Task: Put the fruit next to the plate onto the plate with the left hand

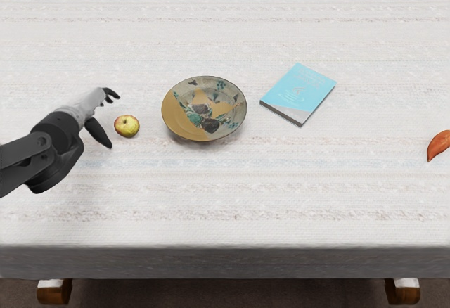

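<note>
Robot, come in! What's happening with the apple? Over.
Left hand open beside apple, not holding. Apple left of plate, not on it. Nothing between them.

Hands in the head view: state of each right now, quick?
Left hand: open, fingers spread, holding nothing, just left of the small round yellow-red apple.
Right hand: not in view.

A pale table with faint stripes along its length fills most of the view. A light blue book lies flat on it, right of the middle and nearer to the far edge, turned at an angle. At the right edge lies an orange-red object, only partly visible. Two brown wooden feet show under the near edge.
</note>
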